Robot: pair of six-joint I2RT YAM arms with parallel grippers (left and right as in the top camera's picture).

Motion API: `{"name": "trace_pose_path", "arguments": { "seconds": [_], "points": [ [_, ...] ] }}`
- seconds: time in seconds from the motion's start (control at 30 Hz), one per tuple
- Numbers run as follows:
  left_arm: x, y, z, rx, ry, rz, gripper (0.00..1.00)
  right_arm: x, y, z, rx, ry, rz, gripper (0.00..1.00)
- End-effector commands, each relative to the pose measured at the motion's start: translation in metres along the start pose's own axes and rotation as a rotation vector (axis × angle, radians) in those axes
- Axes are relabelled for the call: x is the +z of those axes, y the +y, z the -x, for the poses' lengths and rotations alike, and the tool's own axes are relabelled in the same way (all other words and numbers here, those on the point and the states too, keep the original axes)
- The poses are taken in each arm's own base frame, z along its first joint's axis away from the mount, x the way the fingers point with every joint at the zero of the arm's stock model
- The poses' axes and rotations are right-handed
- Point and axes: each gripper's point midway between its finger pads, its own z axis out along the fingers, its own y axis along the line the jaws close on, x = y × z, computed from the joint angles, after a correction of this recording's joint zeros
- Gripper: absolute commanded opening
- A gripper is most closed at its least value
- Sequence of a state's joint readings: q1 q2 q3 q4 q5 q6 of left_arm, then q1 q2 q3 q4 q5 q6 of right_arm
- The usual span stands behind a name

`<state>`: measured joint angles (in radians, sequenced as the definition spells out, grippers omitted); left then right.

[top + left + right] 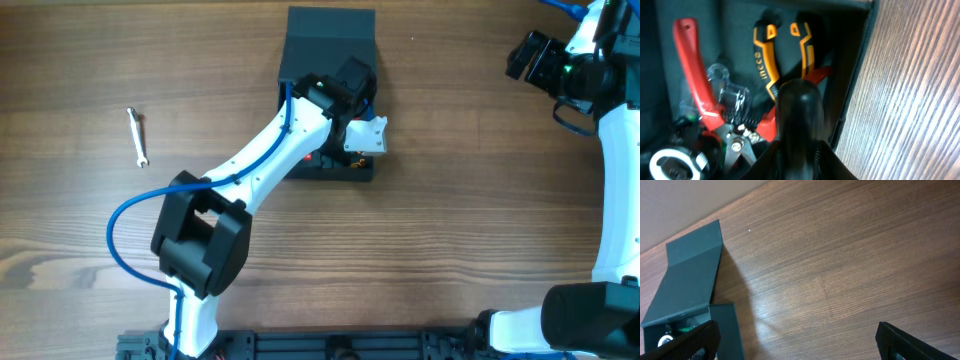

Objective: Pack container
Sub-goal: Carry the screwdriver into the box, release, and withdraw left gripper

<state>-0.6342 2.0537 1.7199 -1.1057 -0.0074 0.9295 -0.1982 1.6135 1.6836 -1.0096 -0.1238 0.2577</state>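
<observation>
Orange-handled pliers (pixel 764 60) inside container (pixel 855 65), left-wrist and overhead views; right fingers (pixel 910 340) wide, left fingers (pixel 800 115) unclear.

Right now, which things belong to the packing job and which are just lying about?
Job: container; red-handled cutters and orange-black pliers inside it; left hand over it.
Lying about: small wrench on the table, perhaps awaiting packing; right hand, open, off to the side.

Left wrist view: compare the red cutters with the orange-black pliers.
The red cutters have plain red grips; the orange-black pliers have lettered two-tone grips. The cutters' handles splay wide; the pliers' sit close together. The cutters' pivot shows; the pliers' head is hidden. Both lie inside the container.
</observation>
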Motion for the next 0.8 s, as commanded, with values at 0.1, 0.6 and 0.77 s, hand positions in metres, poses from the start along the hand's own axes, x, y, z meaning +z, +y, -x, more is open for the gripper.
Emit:
{"name": "trace_pose_path", "arguments": {
  "seconds": [0.1, 0.6, 0.77],
  "points": [
    [0.023, -0.011, 0.009, 0.091, -0.029, -0.077, 0.26, 0.007, 0.000, -0.002, 0.013, 0.017, 0.004, 1.00],
    [-0.144, 0.058, -0.059, -0.641, -0.136, 0.409, 0.54, 0.007, 0.000, -0.002, 0.013, 0.017, 0.004, 1.00],
    [-0.158, 0.059, -0.147, -0.998, -0.104, 0.340, 0.51, 0.007, 0.000, -0.002, 0.013, 0.017, 0.004, 1.00]
  ]
}}
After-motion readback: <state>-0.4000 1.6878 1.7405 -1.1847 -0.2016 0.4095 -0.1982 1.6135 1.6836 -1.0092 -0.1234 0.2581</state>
